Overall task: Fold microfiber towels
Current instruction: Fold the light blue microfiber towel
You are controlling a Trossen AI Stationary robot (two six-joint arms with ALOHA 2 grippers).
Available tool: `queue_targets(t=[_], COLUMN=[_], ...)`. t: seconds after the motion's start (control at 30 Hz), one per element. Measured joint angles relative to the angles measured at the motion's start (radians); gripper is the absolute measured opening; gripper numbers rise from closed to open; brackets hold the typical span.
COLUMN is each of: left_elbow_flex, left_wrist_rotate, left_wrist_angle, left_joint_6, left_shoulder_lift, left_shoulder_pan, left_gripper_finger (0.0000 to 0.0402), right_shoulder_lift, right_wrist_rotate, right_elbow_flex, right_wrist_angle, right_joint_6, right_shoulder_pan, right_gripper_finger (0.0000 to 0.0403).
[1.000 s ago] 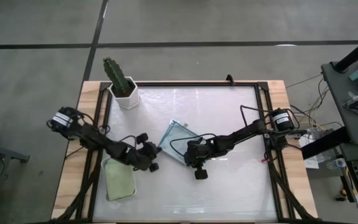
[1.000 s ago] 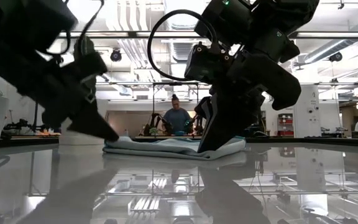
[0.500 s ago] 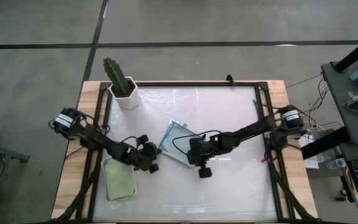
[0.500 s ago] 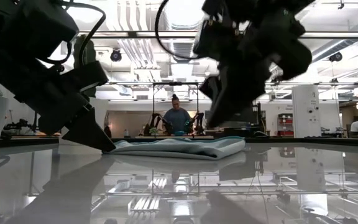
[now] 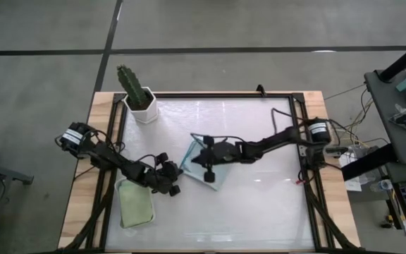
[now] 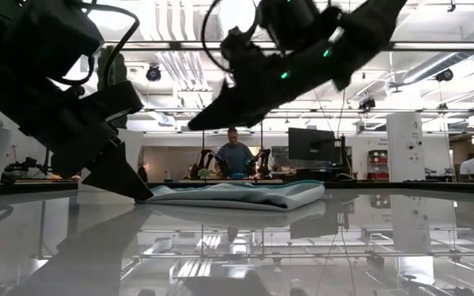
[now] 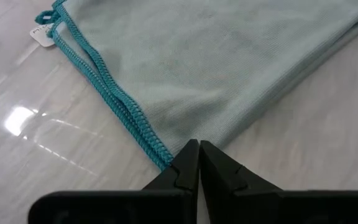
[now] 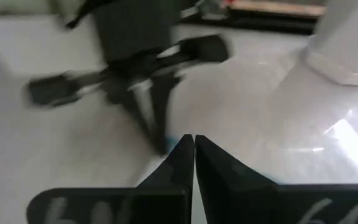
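Note:
A pale blue microfiber towel (image 5: 188, 159) with teal stitching lies folded flat mid-table, also seen in the low view (image 6: 237, 196) and the left wrist view (image 7: 229, 68). My left gripper (image 7: 197, 146) is shut, its tips at the towel's corner nearest the table's left edge. My right gripper (image 6: 194, 127) is shut and hangs above the towel, nearly level and pointing toward the table's left, touching nothing. A sage green towel (image 5: 136, 204) lies folded at the near left. My left gripper presses its shut fingertips (image 6: 145, 195) down on the pale blue towel's corner (image 7: 166, 157), where the stitched edge ends. The fingers slant down from the table's left side. The towel lies flat on the table, several layers thick.
A cactus in a white pot (image 5: 138, 95) stands at the far left corner. A dark frame (image 5: 298, 113) runs round the glossy white table top. The right half of the table shows only the right arm above it.
My right gripper has lifted off the towel's right end, tipped up from pointing down to nearly level, and swung toward the table's left and far side over the towel. It has stayed shut. The towel lies where it was, and my left gripper has stayed on its corner.

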Motion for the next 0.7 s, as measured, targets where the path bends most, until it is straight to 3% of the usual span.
queue_targets(t=[0.13,0.4,0.7], left_elbow_flex=[-0.001,-0.001,-0.002], left_wrist_rotate=[0.001,0.002,0.011], left_wrist_angle=[0.0,0.0,-0.001], left_joint_6=[0.0,0.0,-0.025], left_shoulder_lift=[0.0,0.0,0.0], left_shoulder_pan=[0.0,0.001,0.0], left_gripper_finger=[0.0,0.0,0.0], right_shoulder_lift=[0.075,0.2,0.23], right_wrist_rotate=[0.003,0.041,0.099], right_elbow_flex=[0.0,0.035,0.045], right_wrist_angle=[0.104,0.112,0.103], right_joint_6=[0.075,0.129,0.12], right_shoulder_pan=[-0.048,-0.088,-0.137], right_gripper_finger=[0.0009,0.0008,0.0008])
